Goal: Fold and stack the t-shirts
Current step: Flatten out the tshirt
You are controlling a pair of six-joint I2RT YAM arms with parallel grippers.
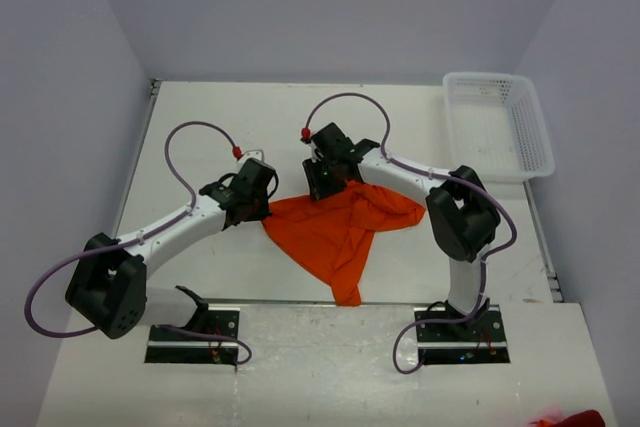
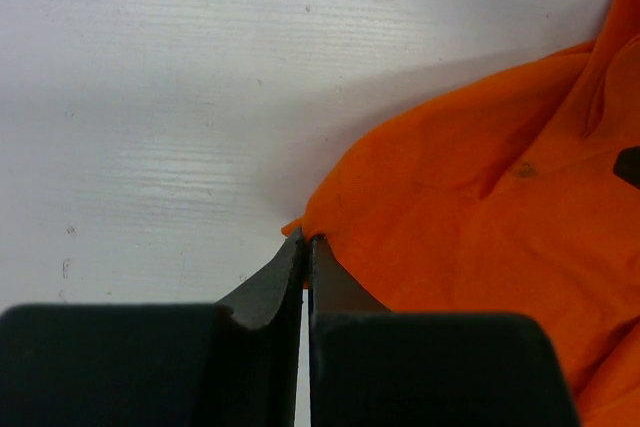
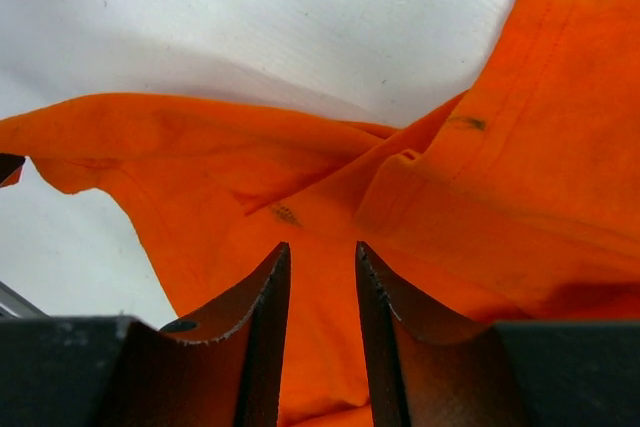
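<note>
One bright orange t-shirt [image 1: 340,232] lies crumpled on the white table between the arms, narrowing to a point towards the near edge. My left gripper [image 1: 265,215] is at its left corner. In the left wrist view the gripper [image 2: 305,239] is shut, with a small fold of the shirt's edge [image 2: 480,217] pinched at the tips. My right gripper [image 1: 325,187] is over the shirt's far edge. In the right wrist view the gripper [image 3: 322,252] has its jaws apart just above wrinkled cloth [image 3: 500,207], holding nothing.
A white plastic basket [image 1: 497,77] stands at the far right corner of the table. A scrap of orange and red cloth [image 1: 570,419] shows at the near right corner of the top view. Grey walls close in the table on three sides.
</note>
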